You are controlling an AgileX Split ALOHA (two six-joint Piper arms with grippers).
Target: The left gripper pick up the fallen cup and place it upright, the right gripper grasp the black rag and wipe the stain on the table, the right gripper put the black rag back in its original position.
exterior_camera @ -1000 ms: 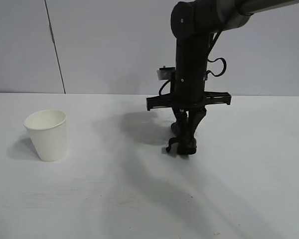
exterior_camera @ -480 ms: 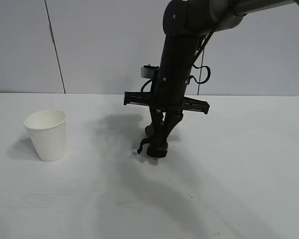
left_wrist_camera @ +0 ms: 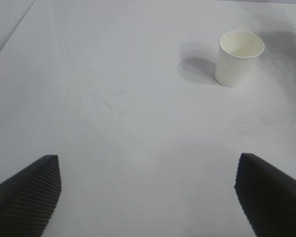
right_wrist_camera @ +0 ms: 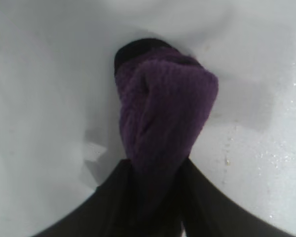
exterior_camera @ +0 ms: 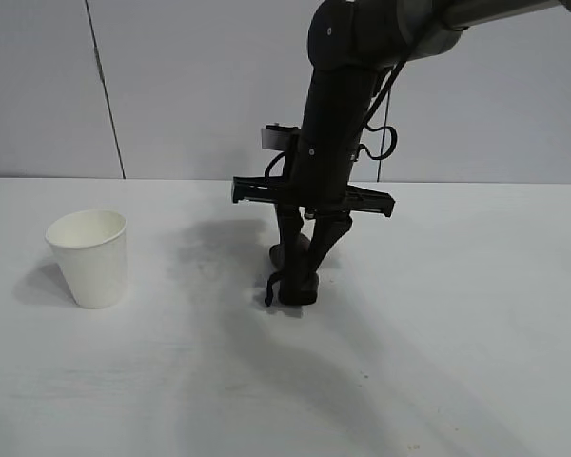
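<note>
Now, cup [exterior_camera: 89,257]: upright, far left on the table [exterior_camera: 457,362]
Right gripper [exterior_camera: 300,286]: pointing down mid-table, fingers around the black rag [right_wrist_camera: 160,113]
Left gripper [left_wrist_camera: 148,197]: released, empty

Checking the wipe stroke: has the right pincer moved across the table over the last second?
Yes. The right pincer, with the black rag between its fingers, has slid leftward in the exterior view, toward the upright cup, which stayed put.

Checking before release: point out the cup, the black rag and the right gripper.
cup [exterior_camera: 93,262], exterior view, middle of its side wall.
black rag [right_wrist_camera: 160,116], right wrist view, purple bunched part.
right gripper [exterior_camera: 300,286], exterior view, between its fingertips at the table.
</note>
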